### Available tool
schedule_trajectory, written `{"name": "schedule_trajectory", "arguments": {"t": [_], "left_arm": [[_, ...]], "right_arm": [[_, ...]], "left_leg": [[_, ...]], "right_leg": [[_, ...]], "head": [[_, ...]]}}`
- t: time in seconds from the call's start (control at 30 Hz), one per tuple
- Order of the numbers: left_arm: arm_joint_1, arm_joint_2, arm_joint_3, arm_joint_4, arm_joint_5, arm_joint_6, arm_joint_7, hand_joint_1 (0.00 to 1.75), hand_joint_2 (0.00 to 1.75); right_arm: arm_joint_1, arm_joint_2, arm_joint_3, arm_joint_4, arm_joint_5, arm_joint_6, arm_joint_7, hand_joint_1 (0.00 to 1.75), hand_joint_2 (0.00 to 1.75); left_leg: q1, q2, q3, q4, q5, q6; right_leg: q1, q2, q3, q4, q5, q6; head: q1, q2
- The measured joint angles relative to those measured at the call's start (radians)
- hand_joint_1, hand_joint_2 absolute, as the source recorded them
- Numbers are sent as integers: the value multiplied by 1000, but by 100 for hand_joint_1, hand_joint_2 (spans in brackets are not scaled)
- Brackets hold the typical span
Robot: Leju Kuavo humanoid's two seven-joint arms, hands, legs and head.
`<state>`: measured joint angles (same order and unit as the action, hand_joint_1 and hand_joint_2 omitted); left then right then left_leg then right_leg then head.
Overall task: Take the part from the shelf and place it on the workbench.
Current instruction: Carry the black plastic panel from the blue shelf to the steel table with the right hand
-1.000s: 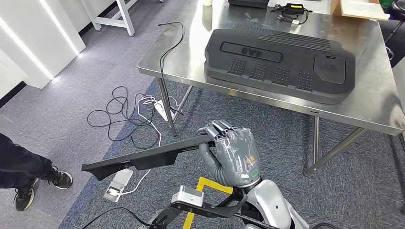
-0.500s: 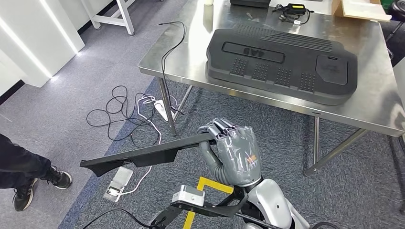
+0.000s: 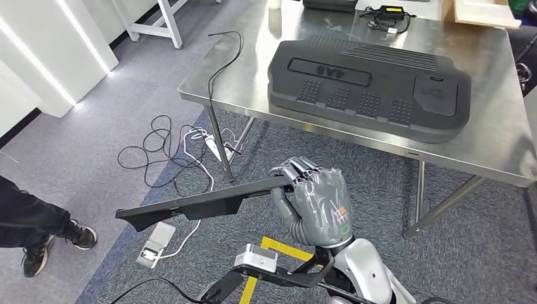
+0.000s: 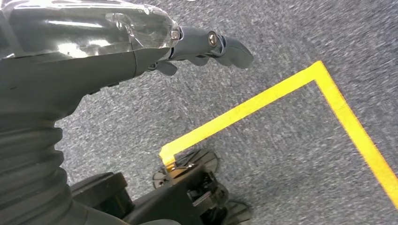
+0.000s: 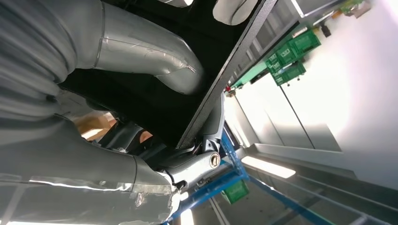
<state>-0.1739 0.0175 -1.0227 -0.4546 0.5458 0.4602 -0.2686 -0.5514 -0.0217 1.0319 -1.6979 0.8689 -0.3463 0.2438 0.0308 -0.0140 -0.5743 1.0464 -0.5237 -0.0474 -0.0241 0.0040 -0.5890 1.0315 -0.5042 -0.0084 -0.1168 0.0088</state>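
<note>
My right hand (image 3: 316, 202) grips one end of a long, flat black part (image 3: 196, 206), which sticks out level to the left above the carpet. In the right wrist view the fingers (image 5: 141, 51) wrap the part's dark edge (image 5: 225, 79). The steel workbench (image 3: 247, 88) stands ahead, its near edge a short way beyond the hand. A large black moulded cover (image 3: 370, 79) lies on it. My left hand (image 4: 94, 56) hangs over the grey carpet with its fingers apart and nothing in them.
Loose cables (image 3: 164, 152) and a power strip (image 3: 215, 147) lie on the floor by the bench's left leg. A small white box (image 3: 157, 244) sits under the part. A person's leg and shoe (image 3: 38, 234) are at the left edge. Yellow tape (image 3: 278, 250) marks the floor.
The whole picture has shifted a little, so the camera has moved. The right hand still holds the part the same way.
</note>
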Motion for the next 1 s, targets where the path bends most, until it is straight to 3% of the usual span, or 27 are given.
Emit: {"name": "schedule_trajectory", "arguments": {"t": [0.03, 0.1, 0.13, 0.17, 0.2, 0.3, 0.37, 0.5, 0.57, 0.63, 0.67, 0.7, 0.73, 0.77, 0.83, 0.9, 1.0], "left_arm": [[0, 0, 0, 0, 0, 0, 0, 0, 175], [1, 0, 0, 0, 0, 0, 0, 0, 175], [2, 0, 0, 0, 0, 0, 0, 0, 175], [3, 0, 0, 0, 0, 0, 0, 0, 175], [4, 0, 0, 0, 0, 0, 0, 0, 175], [4, 2, 0, 0, 2, 0, 0, 0, 175], [3, 2, 0, 0, 7, 0, 0, 0, 175], [3, 3, 0, 0, 12, 0, 0, 0, 175], [1, 3, 0, 0, 13, 0, 0, 0, 175], [1, 3, 0, 0, 13, 0, 0, 0, 175], [2, 3, 0, 0, 13, 0, 0, 0, 175], [3, 3, 0, 0, 14, 0, 0, 0, 175], [3, 3, 0, 0, 14, 0, 0, 0, 175], [3, 3, 0, 0, 14, 0, 0, 0, 175], [2, 3, -1, 0, 15, 0, 0, 0, 175], [2, 2, -1, 0, 15, 0, 0, 0, 175], [1, 2, -1, 0, 15, -1, 0, 0, 175]], "right_arm": [[-1, 0, 0, 0, 0, 0, 0, 175, 175], [-2, 0, 0, 0, -2, 0, 0, 175, 175], [-2, 0, 0, 0, -3, 0, 0, 175, 175], [-1, 0, 0, 1, -4, 0, 0, 175, 175], [-1, 0, 0, 1, -4, 0, 0, 175, 175], [-2, -1, 0, 2, -6, -1, 0, 175, 175], [-2, -1, 0, 2, -8, -2, 0, 175, 175], [-4, -2, 0, 2, -10, -3, -1, 175, 175], [-6, -3, 0, 2, -10, -4, -1, 175, 175], [-4, -4, 0, 2, -10, -5, -1, 175, 175], [-3, -6, 0, 2, -10, -5, -1, 175, 175], [-2, -7, 0, 2, -10, -5, -1, 175, 175], [-2, -9, 0, 2, -10, -5, -1, 175, 175], [-2, -9, 0, 2, -10, -5, -1, 175, 175], [-3, -10, 0, 2, -10, -5, -1, 175, 175], [-3, -10, 0, 2, -10, -5, -1, 175, 175], [-4, -11, 0, 2, -10, -5, -1, 175, 175]], "left_leg": [[0, 2, -17, 42, -20, -3], [0, 6, -85, 173, -70, -7], [-1, 6, -122, 233, -85, -7], [-1, 6, -146, 263, -80, -5], [-2, 6, -151, 254, -56, -2], [-10, 7, -90, 77, 58, 14], [-17, 8, -63, 9, 73, 23], [-14, 7, -47, -11, 60, 41], [-11, 8, -35, -21, 57, 52], [-12, 8, -28, -21, 51, 59], [-13, 8, -25, -21, 47, 60], [-13, 7, -20, -21, 43, 60], [-13, 5, -14, -20, 38, 59], [-14, 4, -7, -20, 33, 57], [-16, 2, 2, -19, 23, 49], [-17, 2, 5, -22, 20, 39], [-17, 4, 9, -14, 9, 22]], "right_leg": [[-1, -2, 7, -4, -1, -7], [2, -6, 17, -6, -8, -16], [5, -7, 22, -6, -12, -19], [7, -7, 27, -6, -17, -21], [9, -6, 35, -5, -22, -21], [11, -4, 62, -6, -44, -14], [13, -3, 69, -7, -53, -5], [14, -5, 74, 2, -71, 17], [13, -5, 29, 93, -114, 23], [12, -5, -56, 229, -157, 27], [12, -5, -88, 269, -156, 28], [12, -5, -103, 271, -135, 28], [12, -5, -96, 231, -95, 25], [13, -5, -73, 161, -46, 21], [17, -4, -27, 40, 12, 10], [23, -3, -13, 3, 15, 2], [17, -2, -2, -14, 17, -13]], "head": [[-3, 0], [-8, 0], [-10, 0], [-11, 0], [-12, 0], [-15, 0], [-13, 0], [-10, 0], [-4, 0], [-1, 0], [-1, 0], [-1, 0], [-1, 0], [0, 0], [2, 0], [2, 0], [0, 0]]}}
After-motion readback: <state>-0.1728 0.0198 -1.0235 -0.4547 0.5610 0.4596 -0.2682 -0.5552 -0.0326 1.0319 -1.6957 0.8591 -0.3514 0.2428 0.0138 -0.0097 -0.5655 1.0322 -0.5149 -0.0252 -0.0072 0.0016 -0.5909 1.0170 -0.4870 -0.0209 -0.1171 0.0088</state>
